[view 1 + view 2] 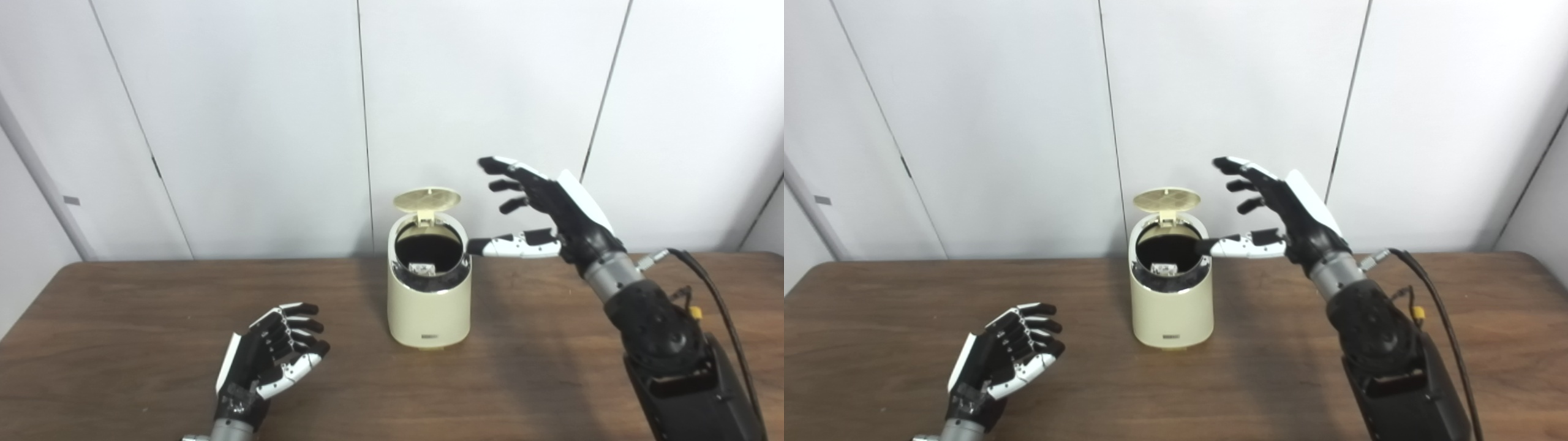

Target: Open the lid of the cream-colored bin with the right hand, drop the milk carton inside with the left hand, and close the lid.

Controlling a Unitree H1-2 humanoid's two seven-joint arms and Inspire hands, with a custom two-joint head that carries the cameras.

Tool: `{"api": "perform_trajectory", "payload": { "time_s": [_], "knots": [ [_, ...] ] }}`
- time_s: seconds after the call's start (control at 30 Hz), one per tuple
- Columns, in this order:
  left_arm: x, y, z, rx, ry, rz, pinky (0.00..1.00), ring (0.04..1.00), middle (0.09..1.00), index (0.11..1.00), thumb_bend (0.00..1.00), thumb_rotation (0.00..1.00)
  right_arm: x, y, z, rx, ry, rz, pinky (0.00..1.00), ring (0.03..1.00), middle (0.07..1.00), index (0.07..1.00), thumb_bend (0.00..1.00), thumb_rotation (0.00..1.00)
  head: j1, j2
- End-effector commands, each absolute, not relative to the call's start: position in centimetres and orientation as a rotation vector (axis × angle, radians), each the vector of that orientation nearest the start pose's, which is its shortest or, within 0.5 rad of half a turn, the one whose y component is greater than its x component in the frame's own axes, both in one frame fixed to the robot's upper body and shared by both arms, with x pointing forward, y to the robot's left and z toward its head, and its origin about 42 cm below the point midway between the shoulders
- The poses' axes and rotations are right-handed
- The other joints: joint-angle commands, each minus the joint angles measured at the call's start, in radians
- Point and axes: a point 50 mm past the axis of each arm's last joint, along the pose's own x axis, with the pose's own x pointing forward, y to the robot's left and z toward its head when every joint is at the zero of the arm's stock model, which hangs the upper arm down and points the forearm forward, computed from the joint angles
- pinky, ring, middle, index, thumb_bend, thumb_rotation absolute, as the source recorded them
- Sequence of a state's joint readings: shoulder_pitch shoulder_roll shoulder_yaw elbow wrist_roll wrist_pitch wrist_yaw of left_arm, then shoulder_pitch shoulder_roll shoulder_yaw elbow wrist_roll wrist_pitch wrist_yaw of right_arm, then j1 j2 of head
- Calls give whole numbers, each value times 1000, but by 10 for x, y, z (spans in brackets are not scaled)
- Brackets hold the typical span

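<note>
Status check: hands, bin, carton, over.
Left hand curled, empty, low over table. Right hand open, raised beside bin. Lid up, carton inside. Nothing blocking the lid.

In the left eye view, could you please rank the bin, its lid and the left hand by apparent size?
1. bin
2. left hand, nearer the camera, so its true size is unsure
3. lid, seen at an angle
</note>
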State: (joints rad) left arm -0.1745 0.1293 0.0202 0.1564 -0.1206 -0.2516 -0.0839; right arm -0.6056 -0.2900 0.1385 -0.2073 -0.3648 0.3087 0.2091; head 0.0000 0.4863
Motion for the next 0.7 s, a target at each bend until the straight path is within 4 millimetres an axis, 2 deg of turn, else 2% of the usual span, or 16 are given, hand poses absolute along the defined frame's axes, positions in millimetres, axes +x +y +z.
{"api": "perform_trajectory", "payload": {
  "time_s": [0.0, 0.03, 0.07, 0.2, 0.4, 0.5, 0.67],
  "knots": [
    [335, 243, 113, 19, -258, -93, 395, 496, 584, 659, 608, 65, 414, -194, 367, -746, -536, 192, 731, 853, 869, 828, 658, 393, 0, 1],
    [336, 242, 112, 24, -257, -92, 400, 502, 588, 659, 611, 74, 417, -190, 371, -783, -531, 206, 757, 871, 881, 838, 648, 424, 1, -1],
    [336, 242, 111, 27, -257, -91, 404, 506, 593, 660, 612, 79, 419, -188, 373, -810, -527, 214, 783, 897, 899, 856, 641, 498, 1, -1],
    [337, 240, 109, 10, -255, -96, 406, 512, 598, 664, 615, 89, 428, -177, 384, -960, -538, 251, 851, 946, 920, 883, 643, 623, 2, -6],
    [338, 238, 106, 28, -273, -98, 399, 502, 590, 662, 598, 100, 440, -162, 388, -1042, -553, 311, 867, 950, 922, 889, 668, 621, 6, -7],
    [339, 237, 106, 18, -283, -101, 398, 500, 586, 658, 613, 126, 444, -157, 388, -1076, -558, 319, 821, 924, 897, 870, 705, 615, 8, -6],
    [339, 235, 106, 35, -291, -102, 399, 504, 587, 659, 617, 150, 440, -153, 384, -1097, -571, 359, 841, 942, 908, 876, 696, 591, 13, -4]
  ]
}}
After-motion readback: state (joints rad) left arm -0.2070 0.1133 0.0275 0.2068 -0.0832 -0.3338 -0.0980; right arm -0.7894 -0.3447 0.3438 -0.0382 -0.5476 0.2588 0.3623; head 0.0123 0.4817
